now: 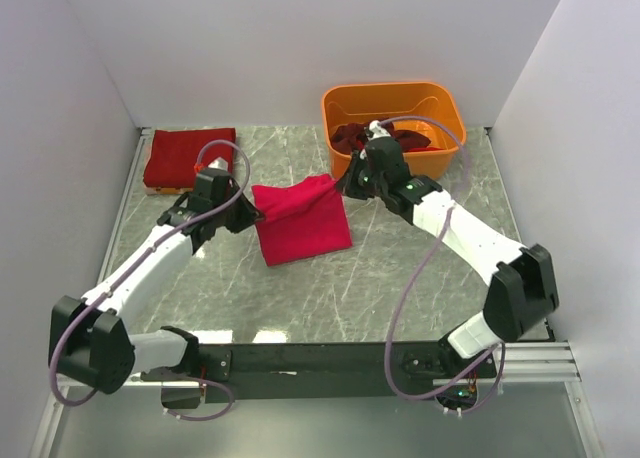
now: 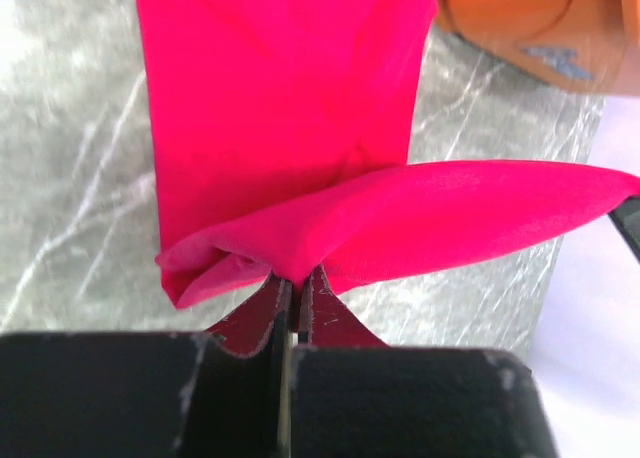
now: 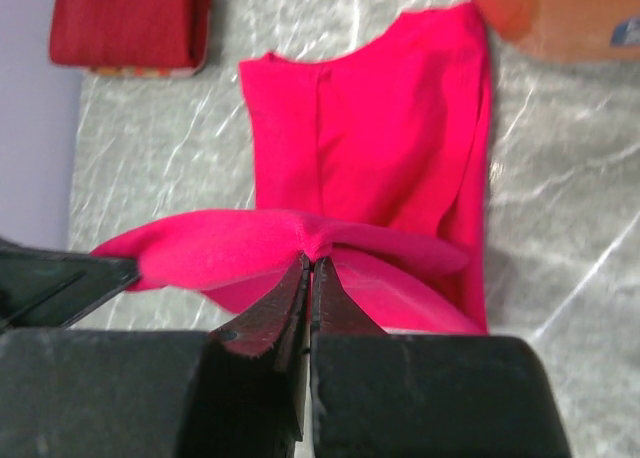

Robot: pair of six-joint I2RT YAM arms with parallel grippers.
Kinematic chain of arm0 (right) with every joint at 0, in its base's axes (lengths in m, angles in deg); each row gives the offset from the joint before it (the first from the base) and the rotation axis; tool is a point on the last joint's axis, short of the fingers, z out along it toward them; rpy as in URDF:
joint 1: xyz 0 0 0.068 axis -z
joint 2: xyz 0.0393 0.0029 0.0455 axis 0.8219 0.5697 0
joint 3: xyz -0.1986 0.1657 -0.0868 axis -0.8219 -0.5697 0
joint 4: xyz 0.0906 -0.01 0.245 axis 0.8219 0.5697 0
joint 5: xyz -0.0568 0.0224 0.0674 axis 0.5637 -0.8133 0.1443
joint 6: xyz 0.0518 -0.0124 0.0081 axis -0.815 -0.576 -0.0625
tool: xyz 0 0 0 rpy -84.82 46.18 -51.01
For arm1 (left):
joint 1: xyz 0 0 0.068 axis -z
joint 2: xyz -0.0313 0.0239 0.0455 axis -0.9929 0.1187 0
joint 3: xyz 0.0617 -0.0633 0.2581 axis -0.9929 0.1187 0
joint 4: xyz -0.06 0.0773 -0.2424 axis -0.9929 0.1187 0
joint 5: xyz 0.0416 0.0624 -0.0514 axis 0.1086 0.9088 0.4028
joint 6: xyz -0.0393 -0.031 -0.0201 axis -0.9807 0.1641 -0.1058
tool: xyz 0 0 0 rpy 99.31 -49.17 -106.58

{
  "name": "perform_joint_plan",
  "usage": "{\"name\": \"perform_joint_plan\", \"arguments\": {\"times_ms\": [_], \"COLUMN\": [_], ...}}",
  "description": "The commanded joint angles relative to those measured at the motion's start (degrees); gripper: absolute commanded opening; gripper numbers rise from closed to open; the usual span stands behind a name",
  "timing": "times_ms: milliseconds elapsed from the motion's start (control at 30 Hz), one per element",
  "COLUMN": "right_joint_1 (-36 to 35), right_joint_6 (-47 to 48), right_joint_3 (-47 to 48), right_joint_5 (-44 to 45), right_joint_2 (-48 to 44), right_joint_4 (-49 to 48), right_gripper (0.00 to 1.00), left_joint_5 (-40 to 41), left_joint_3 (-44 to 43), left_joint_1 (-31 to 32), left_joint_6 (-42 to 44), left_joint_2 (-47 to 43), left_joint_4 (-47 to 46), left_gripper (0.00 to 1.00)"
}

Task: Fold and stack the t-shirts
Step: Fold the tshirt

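A pink-red t-shirt (image 1: 300, 220) lies partly folded on the marble table, its near edge lifted and stretched between both grippers. My left gripper (image 1: 247, 212) is shut on the shirt's left corner (image 2: 290, 268). My right gripper (image 1: 345, 185) is shut on its right corner (image 3: 315, 246). The rest of the shirt (image 3: 380, 138) lies flat below the lifted edge. A folded dark red t-shirt (image 1: 188, 158) sits at the far left corner; it also shows in the right wrist view (image 3: 125, 23).
An orange bin (image 1: 440, 103) at the far right holds more dark red shirts (image 1: 395, 138). Its wall shows in the left wrist view (image 2: 530, 28) and right wrist view (image 3: 560, 18). White walls enclose the table on three sides.
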Motion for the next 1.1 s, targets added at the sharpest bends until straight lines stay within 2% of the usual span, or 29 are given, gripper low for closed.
{"name": "perform_joint_plan", "arguments": {"times_ms": [0, 67, 200, 367, 500, 533, 567, 600, 667, 767, 967, 1067], "right_joint_1": [1.0, 1.0, 1.2, 1.1, 1.0, 1.1, 1.1, 1.1, 0.7, 0.2, -0.7, -1.6], "right_joint_6": [1.7, 1.7, 2.1, 2.4, 2.5, 2.6, 2.7, 2.8, 3.6, 4.0, 1.8, 0.8], "right_joint_3": [3.9, 5.8, 5.5, 8.4, 10.8, 11.2, 12.1, 15.0, 17.0, 14.3, 5.9, 1.9], "right_joint_5": [3.6, 5.0, 7.1, 9.9, 12.6, 13.4, 15.2, 15.2, 14.8, 13.2, 6.7, 4.0], "right_joint_2": [2.5, 4.7, 7.5, 13.2, 18.7, 19.7, 20.9, 21.9, 23.6, 20.9, 15.2, 14.0], "right_joint_4": [-5.2, -5.2, -12.6, -16.2, -20.0, -20.9, -19.9, -18.5, -16.7, -18.2, -20.9, -22.3], "right_gripper": [0.00, 0.00, 0.00, 0.00, 0.01, 0.04, 0.22, 0.35, 0.51, 0.56, 0.58, 0.61], "left_joint_5": [-0.9, -1.6, -2.4, -4.1, -4.8, -4.9, -4.2, -3.8, -3.0, -3.5, -4.8, -8.3], "left_joint_3": [-3.3, -4.4, -6.2, -7.4, -10.5, -12.2, -13.1, -14.1, -16.7, -17.8, -13.5, -11.9], "left_joint_1": [-2.6, -3.7, -6.1, -7.5, -8.7, -9.0, -9.2, -9.5, -9.8, -9.8, -9.8, -9.7], "left_joint_6": [3.3, 4.0, 4.5, 5.5, 6.3, 6.4, 6.9, 7.3, 8.2, 9.0, 9.3, 9.3], "left_joint_2": [2.8, 4.7, 10.4, 15.7, 23.4, 24.5, 26.1, 26.8, 27.5, 27.0, 24.9, 25.8], "left_joint_4": [-3.5, -4.6, -7.6, -15.7, -17.8, -17.8, -17.6, -17.3, -16.2, -15.9, -17.1, -19.0], "left_gripper": [0.01, 0.01, 0.01, 0.01, 0.03, 0.08, 0.36, 0.57, 0.99, 0.99, 0.99, 1.00]}}
